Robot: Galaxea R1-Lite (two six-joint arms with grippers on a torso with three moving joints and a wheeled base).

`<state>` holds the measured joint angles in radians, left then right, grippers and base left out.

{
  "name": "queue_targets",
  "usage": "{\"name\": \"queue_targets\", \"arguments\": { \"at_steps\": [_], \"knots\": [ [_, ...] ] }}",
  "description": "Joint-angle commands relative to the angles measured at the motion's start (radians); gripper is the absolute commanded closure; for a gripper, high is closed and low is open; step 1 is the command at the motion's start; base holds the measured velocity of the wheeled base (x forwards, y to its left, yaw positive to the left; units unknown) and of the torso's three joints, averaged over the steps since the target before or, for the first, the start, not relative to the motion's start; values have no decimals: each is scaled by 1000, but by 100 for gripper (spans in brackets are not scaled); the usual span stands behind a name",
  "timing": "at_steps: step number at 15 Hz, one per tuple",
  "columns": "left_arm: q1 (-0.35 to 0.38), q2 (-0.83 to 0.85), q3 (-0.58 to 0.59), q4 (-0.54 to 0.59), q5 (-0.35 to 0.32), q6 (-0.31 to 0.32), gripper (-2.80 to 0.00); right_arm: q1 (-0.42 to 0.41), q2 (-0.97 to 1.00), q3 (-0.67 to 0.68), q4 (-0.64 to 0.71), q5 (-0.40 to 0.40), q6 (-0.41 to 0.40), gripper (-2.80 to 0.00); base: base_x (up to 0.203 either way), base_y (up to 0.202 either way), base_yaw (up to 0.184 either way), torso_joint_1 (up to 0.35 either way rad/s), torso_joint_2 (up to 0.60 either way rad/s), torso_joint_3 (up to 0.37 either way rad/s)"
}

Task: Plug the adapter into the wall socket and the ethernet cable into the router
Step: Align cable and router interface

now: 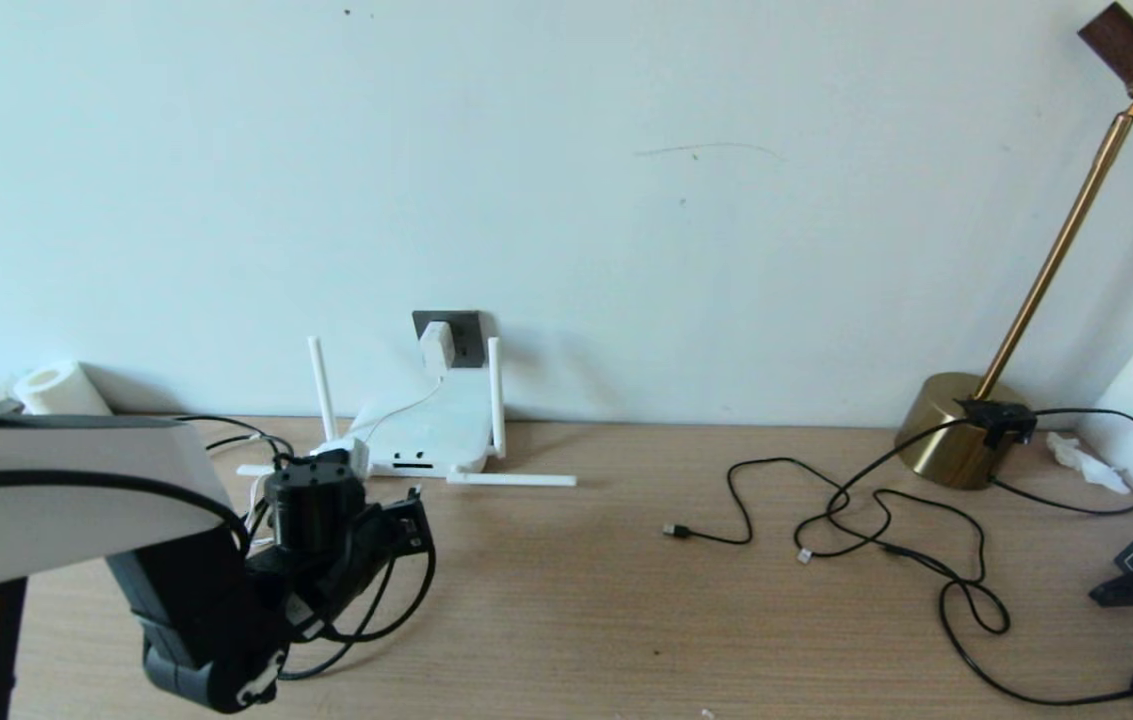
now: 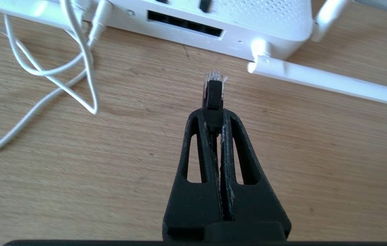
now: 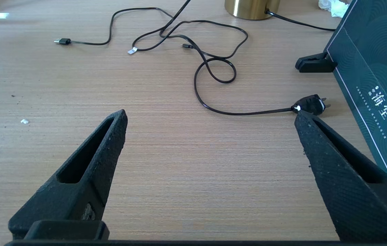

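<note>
My left gripper [image 2: 213, 114] is shut on the ethernet cable's clear clip connector [image 2: 213, 89], which points at the router [image 2: 248, 20] a short way from its dark port slot [image 2: 184, 24]. In the head view that gripper [image 1: 413, 522] hovers just in front of the white router [image 1: 431, 430], and the black ethernet cable [image 1: 396, 610] loops down under the wrist. The white adapter [image 1: 436, 345] sits in the dark grey wall socket [image 1: 468, 325] behind the router. Its thin white cord [image 2: 43, 71] curls beside the router. My right gripper [image 3: 210, 116] is open over bare table.
One router antenna [image 2: 333, 83] lies flat on the table beside the connector. Thin black lamp cords [image 1: 886, 530] and a black plug [image 3: 311, 104] sprawl at the right. A brass lamp [image 1: 956, 430] and a dark box [image 3: 371, 68] stand at the right edge. A paper roll [image 1: 56, 390] sits far left.
</note>
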<state>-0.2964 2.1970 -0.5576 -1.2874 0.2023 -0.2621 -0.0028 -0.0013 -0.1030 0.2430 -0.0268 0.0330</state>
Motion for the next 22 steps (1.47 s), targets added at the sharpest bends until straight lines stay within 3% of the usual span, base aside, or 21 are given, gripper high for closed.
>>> {"name": "queue_targets", "arguments": {
  "at_steps": [1, 7, 22],
  "knots": [
    [5, 4, -7, -7, -7, 3, 0, 0, 1, 0, 1, -1, 0, -280, 0, 0, 0, 0, 0, 0],
    [38, 6, -6, -4, -38, 34, 0, 1, 1, 0, 1, -1, 1, -280, 0, 0, 0, 0, 0, 0],
    [48, 63, -78, -6, -37, 29, 0, 0, 1, 0, 1, -2, 1, -280, 0, 0, 0, 0, 0, 0]
  ]
}}
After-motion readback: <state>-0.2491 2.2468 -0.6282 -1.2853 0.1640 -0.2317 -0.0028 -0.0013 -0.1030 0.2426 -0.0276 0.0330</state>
